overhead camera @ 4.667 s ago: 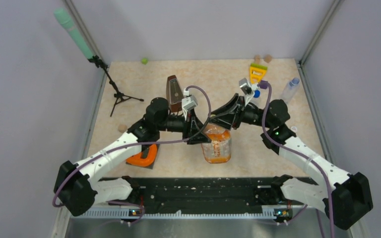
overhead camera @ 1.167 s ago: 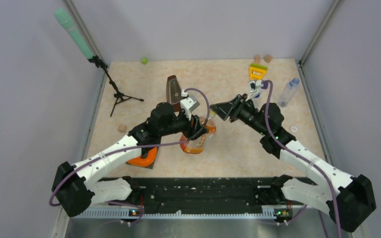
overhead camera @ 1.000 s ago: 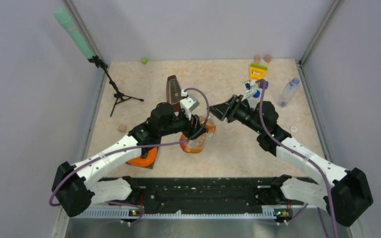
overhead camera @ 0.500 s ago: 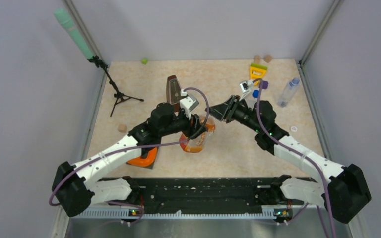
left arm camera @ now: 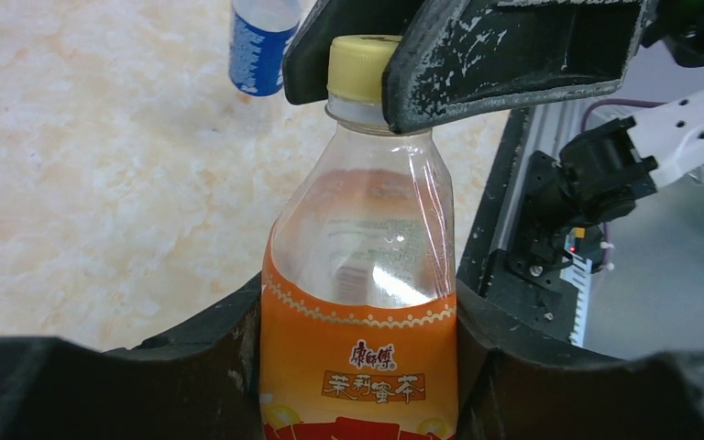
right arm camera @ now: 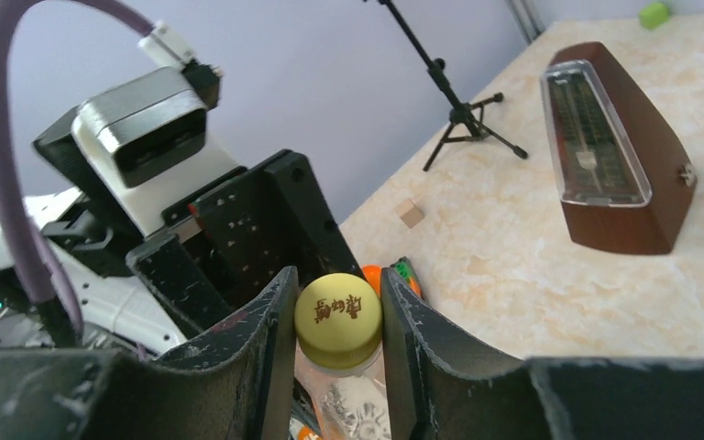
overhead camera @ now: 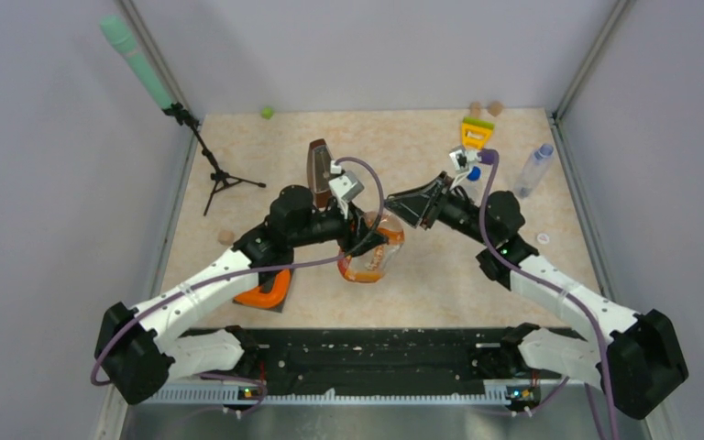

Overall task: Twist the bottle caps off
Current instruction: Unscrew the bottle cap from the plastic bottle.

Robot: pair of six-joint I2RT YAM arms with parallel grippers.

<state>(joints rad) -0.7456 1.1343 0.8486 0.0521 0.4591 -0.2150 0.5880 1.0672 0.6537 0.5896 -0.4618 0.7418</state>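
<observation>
My left gripper (overhead camera: 365, 246) is shut on the body of the squat orange-tinted bottle (overhead camera: 373, 257), its fingers pressed on the orange label (left arm camera: 359, 367). The bottle leans toward the right arm. Its yellow cap (right arm camera: 338, 316) sits between the fingers of my right gripper (right arm camera: 338, 323), which is shut on it from both sides; the left wrist view shows the same cap (left arm camera: 361, 66) clamped. A slim clear bottle (overhead camera: 533, 170) lies at the right edge. A blue cap (overhead camera: 474, 172) shows behind the right arm, and the blue-label bottle (left arm camera: 261, 37) is partly in view. A white cap (overhead camera: 542, 238) lies loose.
A brown metronome (overhead camera: 319, 165) stands just behind the left wrist. A small tripod stand (overhead camera: 217, 176) is at the left, an orange object (overhead camera: 266, 289) under the left arm, a yellow toy (overhead camera: 477, 133) and tan discs (overhead camera: 486, 108) at the back right.
My right gripper has closed on the yellow cap. The left gripper has shifted the bottle slightly back, still gripping it.
</observation>
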